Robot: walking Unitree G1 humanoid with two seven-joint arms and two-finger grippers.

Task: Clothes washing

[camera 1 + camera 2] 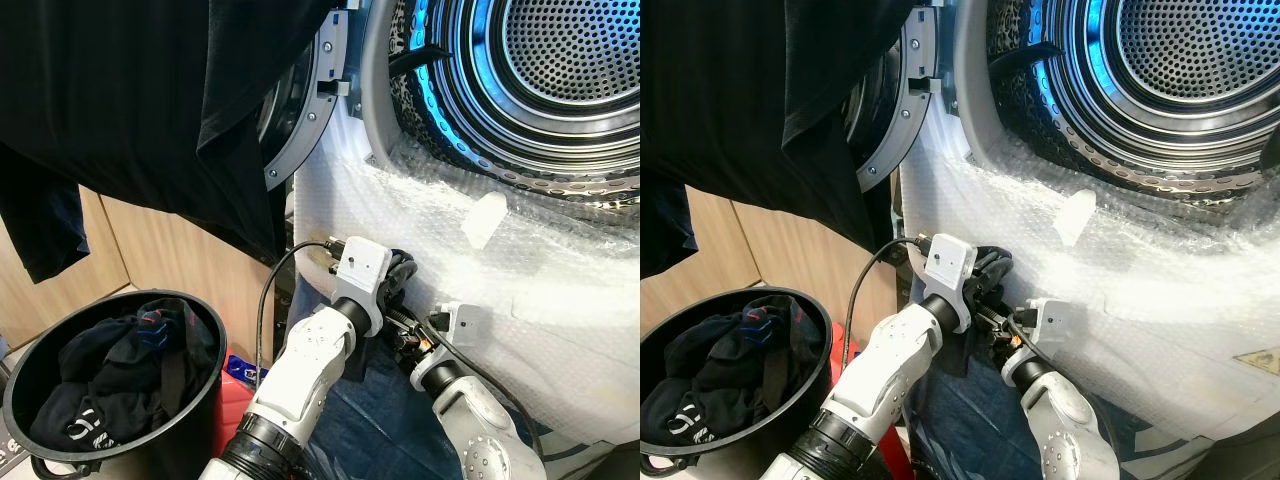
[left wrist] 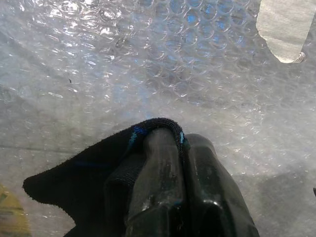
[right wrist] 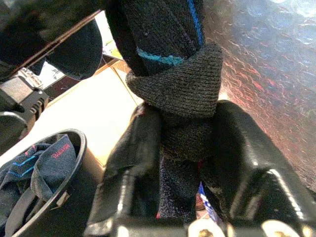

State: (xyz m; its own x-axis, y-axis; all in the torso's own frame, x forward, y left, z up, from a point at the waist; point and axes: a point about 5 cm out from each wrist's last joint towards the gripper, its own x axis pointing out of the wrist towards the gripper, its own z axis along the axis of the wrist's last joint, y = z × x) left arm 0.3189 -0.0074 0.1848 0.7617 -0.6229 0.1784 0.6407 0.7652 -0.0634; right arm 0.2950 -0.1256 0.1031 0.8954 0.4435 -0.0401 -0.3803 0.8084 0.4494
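Between both grippers, sock (image 3: 173,74) lengthwise

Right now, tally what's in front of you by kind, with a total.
Washing machine drum: 1
Open washer door: 1
Black laundry bucket, holding dark clothes: 1
Bubble wrap sheet over the machine front: 1
Dark sock gripped by left gripper and right gripper: 1
Total: 5

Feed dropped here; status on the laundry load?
Left hand and right hand shut on dark blue-striped knit garment. Below open steel drum. Bubble wrap covers washer front.
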